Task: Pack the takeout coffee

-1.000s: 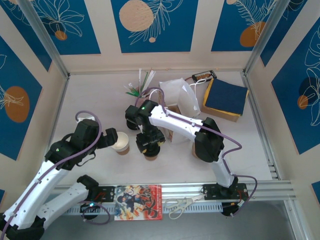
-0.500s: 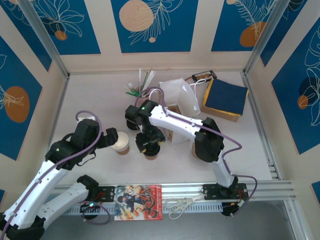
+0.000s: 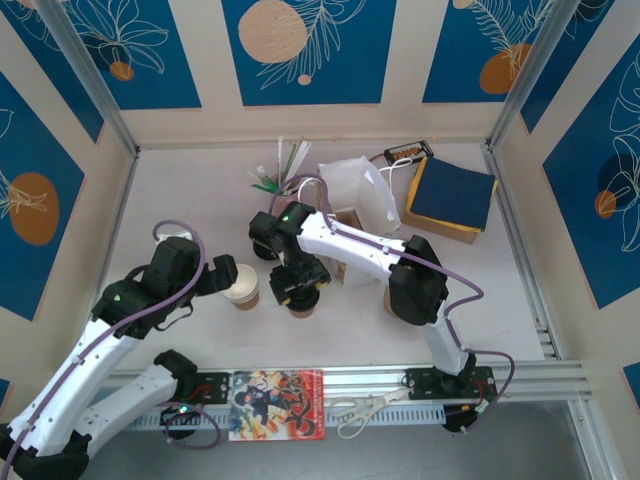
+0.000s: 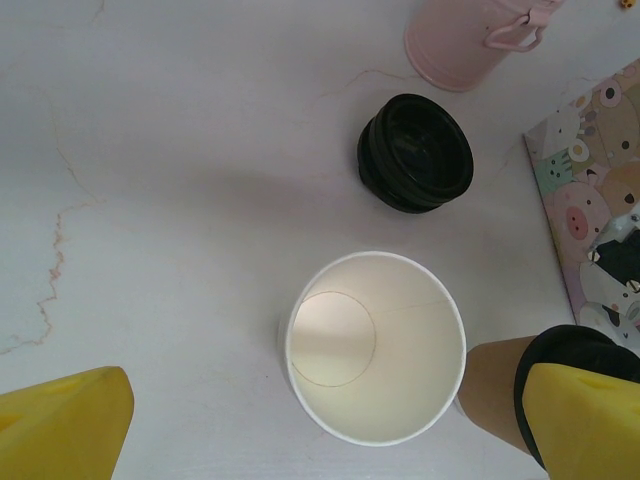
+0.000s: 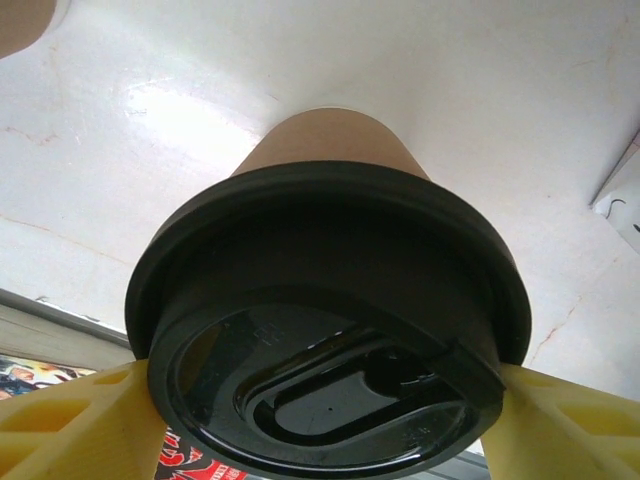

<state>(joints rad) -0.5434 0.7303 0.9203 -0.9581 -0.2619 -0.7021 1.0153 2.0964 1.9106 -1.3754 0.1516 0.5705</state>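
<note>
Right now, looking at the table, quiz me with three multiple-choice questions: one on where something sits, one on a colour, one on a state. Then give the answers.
1. Where is the stack of black lids?
A) between the open paper cup and the pink cup
B) inside the pink cup
C) on top of the open paper cup

2. What colour is the lid on the kraft cup flanked by the right fingers?
A) white
B) pink
C) black

3. The open paper cup is:
A) full of coffee
B) upright and empty
C) tipped on its side

Answers: 1 A, the left wrist view shows the lids lying between the two cups. 2 C, the lid is glossy black. 3 B, its bare cream bottom shows.
</note>
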